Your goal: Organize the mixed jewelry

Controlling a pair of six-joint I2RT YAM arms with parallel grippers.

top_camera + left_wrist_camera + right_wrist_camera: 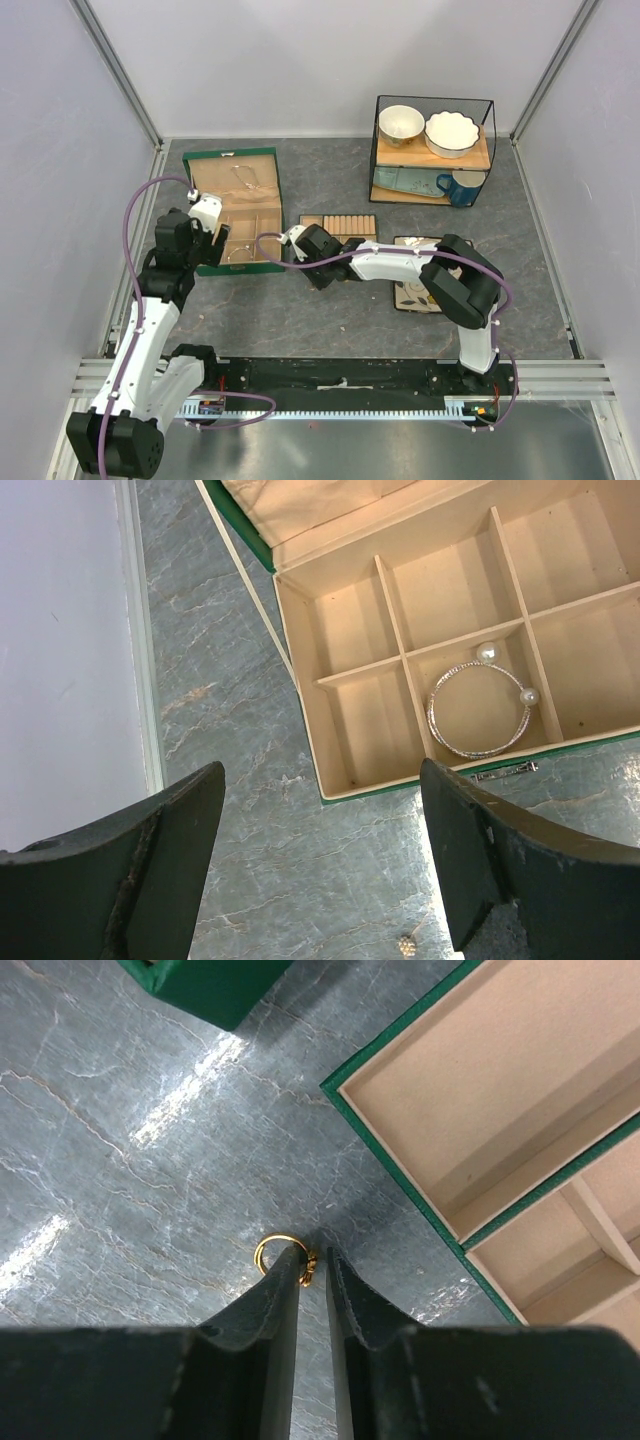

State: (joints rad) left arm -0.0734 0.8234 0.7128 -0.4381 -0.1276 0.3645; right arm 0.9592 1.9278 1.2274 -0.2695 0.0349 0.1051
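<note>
A small gold ring lies on the grey table. My right gripper is closed down to a narrow gap, with the ring's knotted edge between its tips and the loop sticking out past the left finger; in the top view this gripper sits at the tray's front left edge. My left gripper is open and empty above the table by the near left corner of the green jewelry box. A silver bangle with two pearl ends lies in a box compartment. A tiny sparkly piece lies on the table below the left gripper.
The green box stands open at back left, its lid raised. A tan compartment tray with a green rim lies right of my right gripper. A wire shelf with bowls and a mug stands at back right. A patterned mat lies under the right arm.
</note>
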